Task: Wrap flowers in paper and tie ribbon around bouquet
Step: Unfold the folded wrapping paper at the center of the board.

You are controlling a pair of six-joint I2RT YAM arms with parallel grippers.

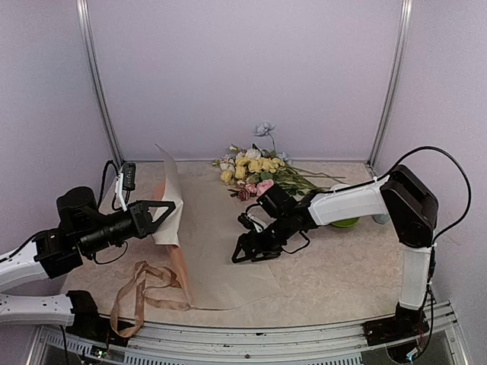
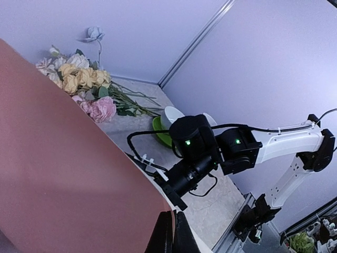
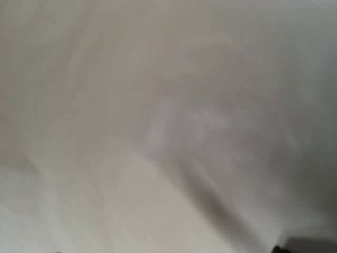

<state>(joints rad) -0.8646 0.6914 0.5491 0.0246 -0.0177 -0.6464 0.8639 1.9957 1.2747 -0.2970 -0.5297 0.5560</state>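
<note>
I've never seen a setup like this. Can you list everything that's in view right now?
flowers: one bunch, yellow, pink, white and pale blue, lying at the back of the table
paper: one sheet, peach-pink, spread mid-table, left edge standing upright
ribbon: one strip, beige-tan, looped at the front left
dish: one, green, on the right, mostly hidden by the right arm
table: one, pale beige patterned top
left gripper: one, black, shut on the paper's raised edge
right gripper: one, black, open, low over the middle of the paper
</note>
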